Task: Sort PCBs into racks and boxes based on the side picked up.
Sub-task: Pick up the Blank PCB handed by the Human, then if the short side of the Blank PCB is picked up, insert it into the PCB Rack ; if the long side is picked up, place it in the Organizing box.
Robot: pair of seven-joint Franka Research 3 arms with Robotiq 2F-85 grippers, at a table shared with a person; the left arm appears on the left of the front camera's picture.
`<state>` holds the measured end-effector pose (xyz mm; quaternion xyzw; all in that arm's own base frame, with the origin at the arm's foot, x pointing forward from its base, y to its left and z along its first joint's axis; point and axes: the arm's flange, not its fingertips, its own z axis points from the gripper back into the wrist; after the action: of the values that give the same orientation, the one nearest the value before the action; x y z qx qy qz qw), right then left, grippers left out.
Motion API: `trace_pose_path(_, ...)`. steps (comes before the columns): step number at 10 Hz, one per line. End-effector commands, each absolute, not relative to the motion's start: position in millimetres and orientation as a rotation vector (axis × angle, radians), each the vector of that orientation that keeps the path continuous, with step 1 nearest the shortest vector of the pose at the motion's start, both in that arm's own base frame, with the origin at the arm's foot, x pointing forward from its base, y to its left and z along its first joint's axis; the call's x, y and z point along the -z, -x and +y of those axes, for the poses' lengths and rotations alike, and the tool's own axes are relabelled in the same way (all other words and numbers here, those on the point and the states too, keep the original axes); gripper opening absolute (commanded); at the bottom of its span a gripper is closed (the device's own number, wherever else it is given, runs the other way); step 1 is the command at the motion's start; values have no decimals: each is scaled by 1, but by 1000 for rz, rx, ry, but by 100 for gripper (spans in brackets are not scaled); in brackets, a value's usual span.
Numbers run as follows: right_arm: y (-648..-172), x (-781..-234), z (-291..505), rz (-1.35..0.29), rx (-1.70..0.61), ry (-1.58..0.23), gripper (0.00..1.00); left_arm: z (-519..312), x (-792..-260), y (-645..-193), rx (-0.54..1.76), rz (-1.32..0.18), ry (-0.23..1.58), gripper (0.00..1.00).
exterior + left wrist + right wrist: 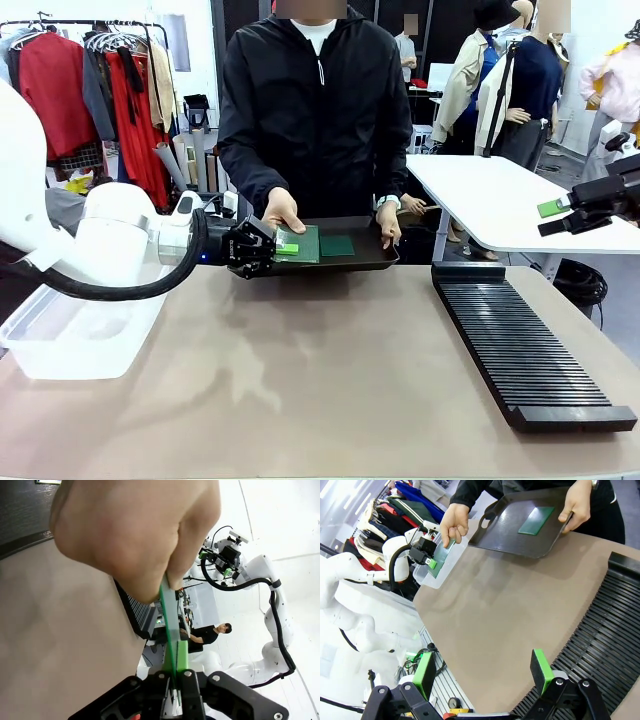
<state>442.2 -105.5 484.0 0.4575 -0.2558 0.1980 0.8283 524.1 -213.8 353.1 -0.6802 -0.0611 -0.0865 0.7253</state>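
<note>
Left gripper (281,247) is clamped on the near edge of a PCB (300,243) at the left end of the black tray (375,258). In the left wrist view the board runs edge-on, its long axis in line with the fingers. The person's hand (135,530) pinches its far end, so the handover is not yet complete. A second PCB (337,245) lies flat in the tray. The clear box (70,345) sits just beside the left arm. The slotted rack (525,350) lies well apart on the right, near the right gripper (482,672), whose jaws stand wide and empty.
</note>
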Motion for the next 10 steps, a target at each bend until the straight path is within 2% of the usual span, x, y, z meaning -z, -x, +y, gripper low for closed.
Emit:
trace_pose_path(1, -442, -486, -104, -545, -425, -971, 100, -214, -353, -524, 186, -132, 1502, 0)
trace_pose_path(10, -442, -486, -104, -545, -425, -971, 100, -214, -353, -524, 186, -132, 1502, 0)
